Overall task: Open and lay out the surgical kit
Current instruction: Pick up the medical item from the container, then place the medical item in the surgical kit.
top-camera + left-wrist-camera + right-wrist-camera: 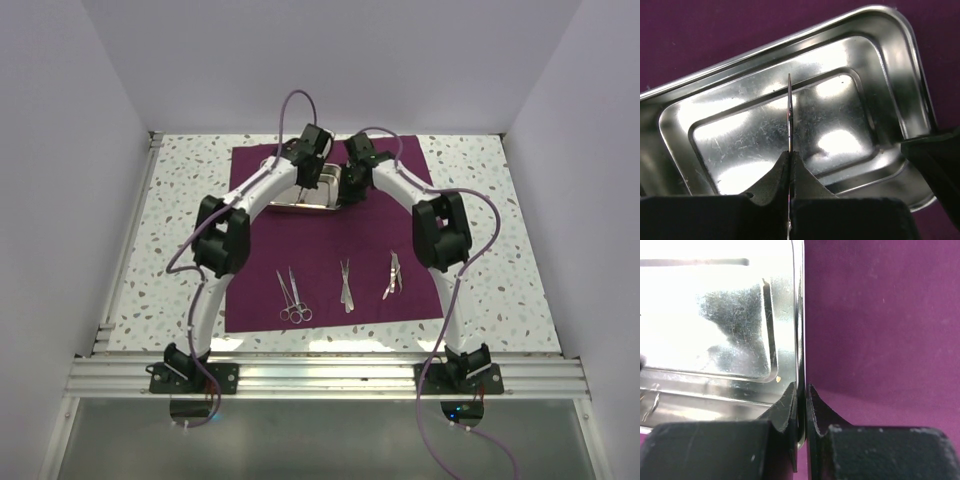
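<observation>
Surgical kit's purple cloth wrap (330, 262) lay spread flat, with scissors (292, 296) and other tools in a row at its near edge. The right gripper (802, 395) pinched the steel tray (715, 305) by its rim, seemingly to steady it. The left gripper (790, 161) clamped a thin silver instrument (789, 110) over the tray, likely bound for the row.

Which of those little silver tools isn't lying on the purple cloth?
The thin tool pinched in the left gripper, over the tray; the rest lie flat on the cloth.
</observation>
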{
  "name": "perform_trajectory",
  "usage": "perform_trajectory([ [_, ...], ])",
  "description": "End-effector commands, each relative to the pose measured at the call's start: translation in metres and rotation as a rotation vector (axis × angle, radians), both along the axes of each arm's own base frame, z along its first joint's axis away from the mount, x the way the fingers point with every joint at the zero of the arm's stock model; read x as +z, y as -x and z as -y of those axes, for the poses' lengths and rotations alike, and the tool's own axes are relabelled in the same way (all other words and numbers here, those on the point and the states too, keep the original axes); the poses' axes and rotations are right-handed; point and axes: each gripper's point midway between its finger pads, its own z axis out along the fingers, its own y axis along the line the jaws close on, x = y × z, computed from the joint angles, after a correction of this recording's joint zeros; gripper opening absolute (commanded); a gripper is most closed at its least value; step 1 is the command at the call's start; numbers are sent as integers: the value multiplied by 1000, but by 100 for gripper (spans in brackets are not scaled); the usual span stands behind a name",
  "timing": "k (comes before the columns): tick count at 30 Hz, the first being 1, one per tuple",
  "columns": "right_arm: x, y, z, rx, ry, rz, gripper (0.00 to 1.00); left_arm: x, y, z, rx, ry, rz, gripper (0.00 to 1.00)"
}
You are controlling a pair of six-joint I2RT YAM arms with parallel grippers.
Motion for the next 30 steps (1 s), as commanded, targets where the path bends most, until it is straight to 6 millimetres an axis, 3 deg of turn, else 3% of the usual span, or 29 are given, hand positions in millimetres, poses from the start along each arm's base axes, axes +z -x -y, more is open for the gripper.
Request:
perform_trajectory([
  [1, -40, 6, 11, -19, 50, -83, 0, 104, -9, 5, 118, 214, 188, 0],
  [3, -42, 0, 15, -29, 56, -79, 0, 116, 1, 0, 168, 246, 187, 0],
  [4, -41, -3, 17, -34, 59, -74, 0, 137, 10, -4, 179, 273, 206, 0],
  [6, -43, -11, 21, -45, 70, -61, 0, 142, 25, -8, 219, 309, 182, 0],
  [7, -44, -12, 24, -41, 84, -60, 0, 160, 34, -13, 237, 333, 196, 0],
  [9, -45, -23, 29, -46, 110, -37, 0, 157, 54, -18, 288, 355, 141, 0],
  [10, -45, -24, 32, -33, 134, -33, 0, 170, 65, -22, 298, 382, 142, 0],
  [12, -37, -36, 35, -26, 161, 0, 0, 156, 91, -23, 324, 397, 66, 0],
  [13, -44, -33, 44, -12, 209, -21, 0, 166, 106, -27, 327, 412, 67, 0],
  [14, -45, -35, 50, -14, 233, -24, 0, 163, 118, -22, 328, 429, 43, 0],
  [15, -39, -40, 55, -4, 258, -7, 0, 147, 132, -26, 336, 405, 3, 0],
  [16, -38, -38, 64, -9, 294, -14, 0, 153, 145, -30, 342, 417, 4, 0],
  [17, -36, -39, 70, -17, 310, -11, 0, 129, 162, -33, 361, 401, -53, 0],
  [18, -39, -34, 77, -17, 328, -28, 1, 125, 171, -33, 368, 411, -68, 0],
  [19, -36, -34, 81, -16, 337, -20, 11, 129, 179, -34, 369, 439, -62, 0],
  [20, -28, -34, 85, -21, 331, -9, 29, 122, 190, -29, 359, 454, -90, 0],
  [21, -32, -27, 88, -20, 336, -25, 63, 102, 203, -31, 382, 447, -131, 0],
  [22, -31, -28, 87, -19, 323, -21, 81, 103, 211, -26, 373, 469, -131, 0],
  [23, -28, -27, 87, -18, 317, -17, 91, 97, 218, -22, 379, 483, -148, 0],
  [24, -28, -26, 86, -14, 314, -19, 98, 81, 227, -24, 386, 465, -175, 0],
  [29, -10, -23, 82, -27, 277, -4, 98, 51, 244, -14, 397, 458, -214, 0],
  [30, 2, -21, 83, -36, 271, 10, 98, 44, 247, -14, 398, 452, -227, 0],
])
